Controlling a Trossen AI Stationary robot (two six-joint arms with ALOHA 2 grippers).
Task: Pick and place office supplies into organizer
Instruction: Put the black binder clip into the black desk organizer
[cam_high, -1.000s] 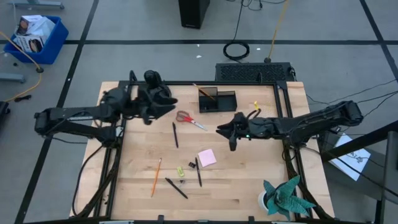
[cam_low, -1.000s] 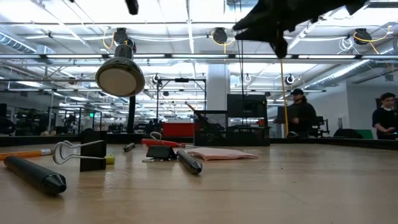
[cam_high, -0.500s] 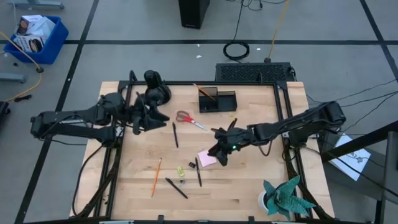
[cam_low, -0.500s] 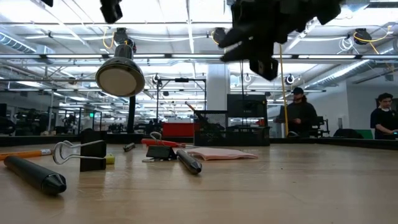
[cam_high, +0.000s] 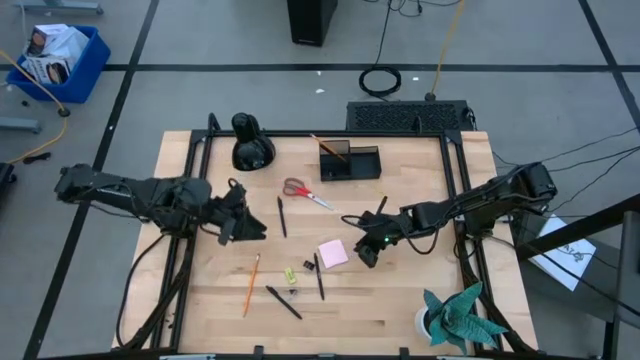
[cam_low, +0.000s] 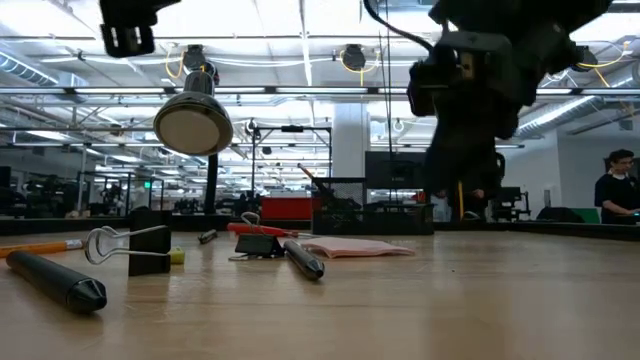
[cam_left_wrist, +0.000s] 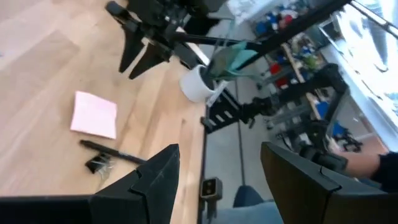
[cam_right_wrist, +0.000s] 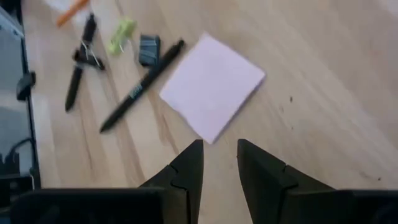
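The pink sticky-note pad (cam_high: 333, 253) lies flat on the table. My right gripper (cam_high: 365, 255) hovers just to its right, tilted down, its fingers a narrow gap apart with nothing between them (cam_right_wrist: 217, 165). My left gripper (cam_high: 255, 230) hangs about half open over the table's left half, holding nothing (cam_left_wrist: 217, 180). Red-handled scissors (cam_high: 305, 192) lie before the black organizer (cam_high: 350, 160) at the far edge. Black pens (cam_high: 282, 215) (cam_high: 318, 275) (cam_high: 283, 302), an orange pencil (cam_high: 250, 283), a yellow-green clip (cam_high: 290, 273) and a black clip (cam_high: 307, 264) lie scattered toward the near edge.
A rounded black bulbous object (cam_high: 250, 143) stands at the far left. A teal paper plant in a white pot (cam_high: 455, 315) stands at the near right corner. Bare wood lies between the pad and the table's right edge. People stand in the room beyond (cam_low: 620, 190).
My left gripper has swung from beside the black bulbous object toward the near edge and down, rolling as it went. My right gripper has sunk and moved toward the near edge, ending beside the pink pad. Nothing on the table has moved.
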